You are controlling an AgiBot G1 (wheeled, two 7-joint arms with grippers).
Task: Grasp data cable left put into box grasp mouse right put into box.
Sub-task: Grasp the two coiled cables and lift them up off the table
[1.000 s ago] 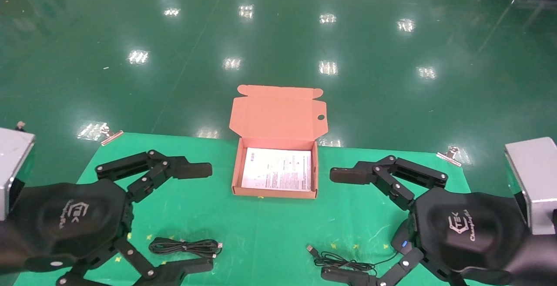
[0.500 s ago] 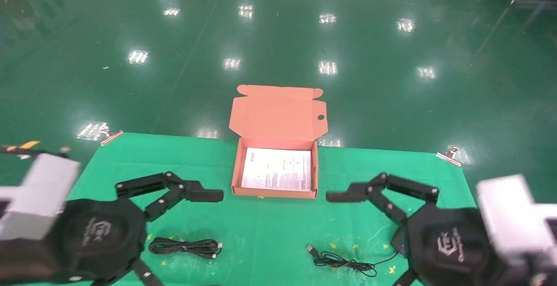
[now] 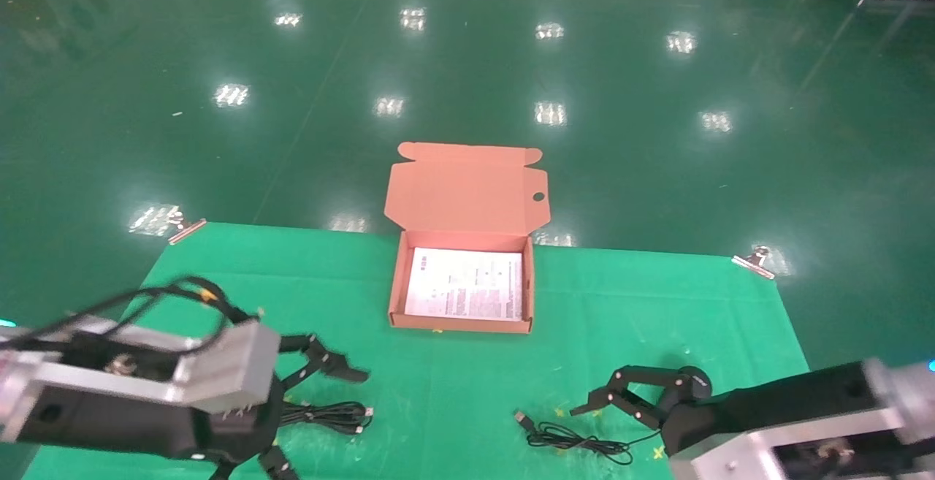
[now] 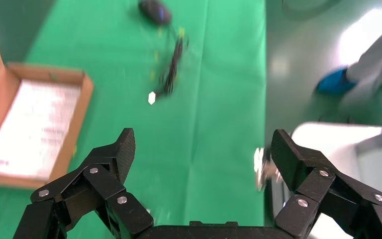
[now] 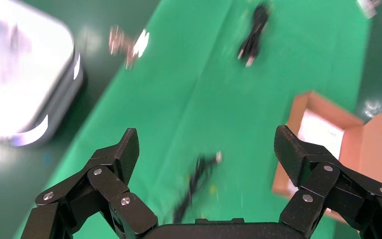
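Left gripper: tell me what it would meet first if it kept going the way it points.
Probably bare green table cloth. The open left gripper points across it, with the mouse and its cord beyond and off to one side. Depth is unclear.

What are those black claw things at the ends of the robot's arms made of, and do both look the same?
Both look alike. The left gripper and the right gripper are matte black, each with two angular fingers built from hinged links joined by small silver rivets. Behind each sits a boxy silver-grey and black arm segment, and loose black cables loop over the left arm.
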